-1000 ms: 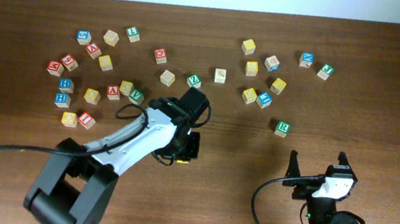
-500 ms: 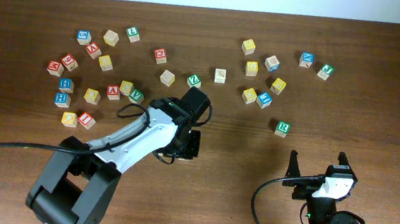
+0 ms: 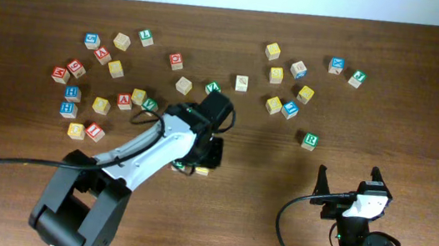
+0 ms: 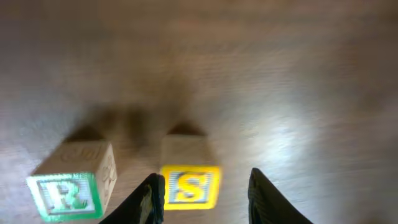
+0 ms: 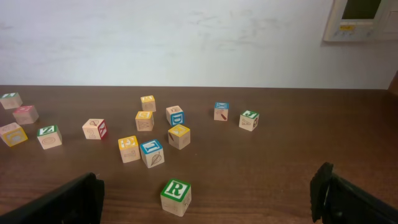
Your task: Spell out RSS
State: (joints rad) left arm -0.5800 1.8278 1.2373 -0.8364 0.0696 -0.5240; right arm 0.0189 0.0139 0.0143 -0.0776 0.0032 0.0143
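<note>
In the left wrist view a yellow-faced S cube [image 4: 189, 185] stands on the table between the fingers of my left gripper [image 4: 204, 190]. The left finger is close beside it, the right finger is apart, and the jaws are open. A green-framed R cube [image 4: 65, 190] stands just left of the S. In the overhead view my left gripper [image 3: 199, 156] hangs over this pair, with the yellow cube [image 3: 201, 170] and a green edge [image 3: 176, 165] peeking out. A second green R cube [image 3: 310, 140] [image 5: 176, 196] lies alone in front of my open, empty right gripper [image 3: 348, 182] [image 5: 208, 202].
Several lettered cubes lie scattered at the back left around a red one [image 3: 102, 54]. Another cluster lies at the back right, with yellow cubes [image 3: 276, 74] [image 5: 144, 119] and a blue one [image 3: 290, 109] [image 5: 152, 152]. A white wall runs behind the table.
My left arm has drawn back a little toward the far side, and the yellow cube and a green cube edge now show below the gripper. The right arm has not moved.
</note>
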